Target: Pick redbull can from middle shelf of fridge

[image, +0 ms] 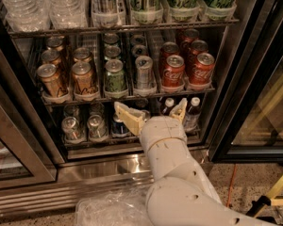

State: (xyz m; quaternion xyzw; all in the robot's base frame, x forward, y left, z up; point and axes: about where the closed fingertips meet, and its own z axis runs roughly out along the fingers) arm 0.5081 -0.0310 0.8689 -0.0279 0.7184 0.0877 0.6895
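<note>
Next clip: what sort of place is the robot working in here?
Probably a shop or office pantry: a commercial glass-door fridge, its middle shelf lined with drink cans in lanes, the redbull can on the shelf below, and a speckled hard floor. The gripper is open, just below the middle shelf.

Gripper (150, 106) matt plastic (below mid shelf (99, 99)); redbull can (144, 72) glossy metal.
</note>
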